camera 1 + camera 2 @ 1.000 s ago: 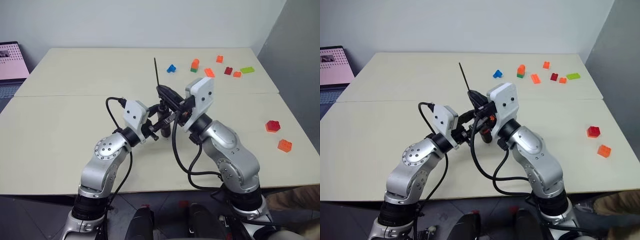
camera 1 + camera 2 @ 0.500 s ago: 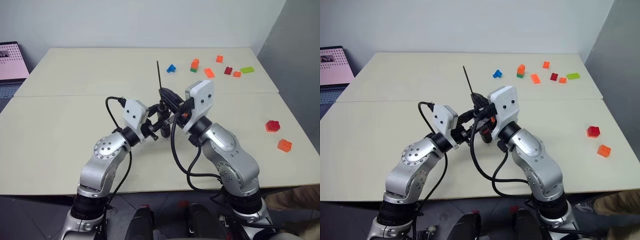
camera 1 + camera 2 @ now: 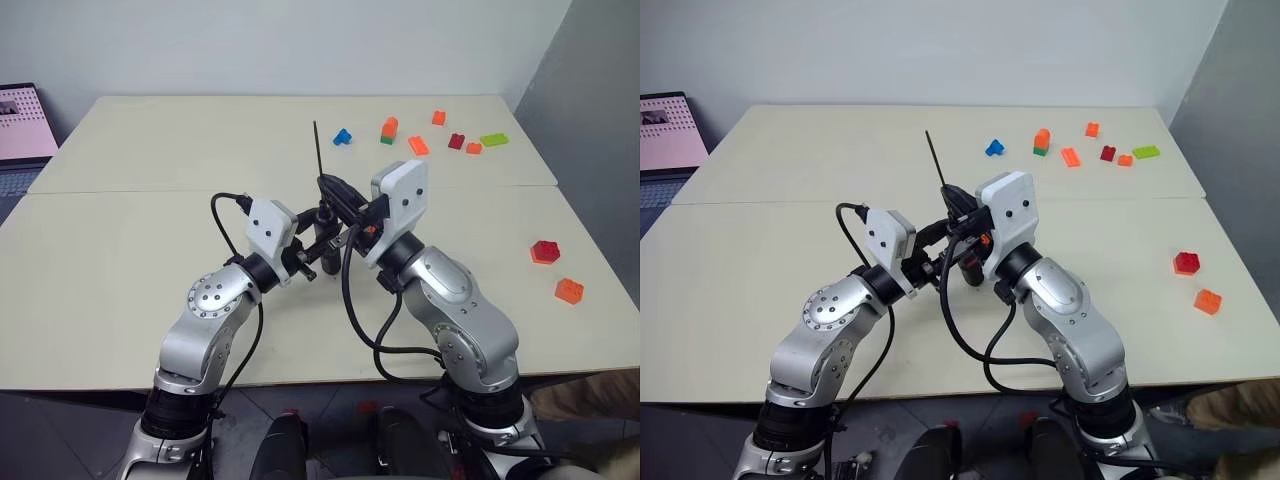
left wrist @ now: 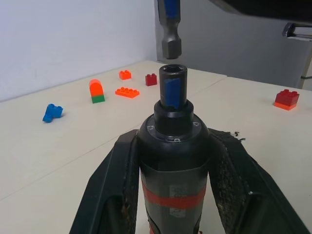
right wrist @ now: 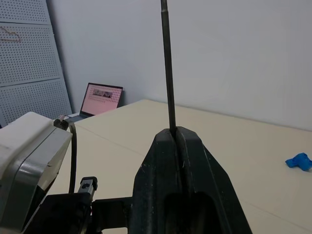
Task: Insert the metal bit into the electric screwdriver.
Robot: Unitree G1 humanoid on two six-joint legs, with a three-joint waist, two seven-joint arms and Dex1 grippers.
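The metal bit (image 5: 168, 73) stands almost straight up, long and thin like a needle. Its top leans a little toward the far edge of the counter (image 3: 150, 150) and toward the robot's left. It is dark grey. Its lower end is thicker, with flat sides and a blue mark, and that end (image 4: 170, 29) hangs just above the hole in the top of the electric screwdriver (image 4: 173, 141). The two are very close but not touching.

The electric screwdriver points up too, tilted a little, with its open end at the top. It is black and round like a fat pen. It has a red band around its body and a blue patch near the hole.

Both things are held up in the air over the middle of the counter, nearer the near edge than the far one.

The right pincer (image 5: 175, 134) is squeezed tight on the metal bit. Its two black fingers (image 5: 156, 165) press together with the thin rod sticking out between their tips.

The left pincer (image 4: 173, 146) is closed around the electric screwdriver. One black finger (image 4: 114, 180) hugs each side of its body.

Small toy bricks lie near the far right corner of the counter: a blue one (image 3: 343, 137), an orange and green one (image 3: 389, 130), and more orange, red and green ones. Two more bricks, red (image 3: 545, 252) and orange (image 3: 569, 291), sit by the right edge. A laptop (image 3: 22, 125) with a pink screen sits beyond the left edge.
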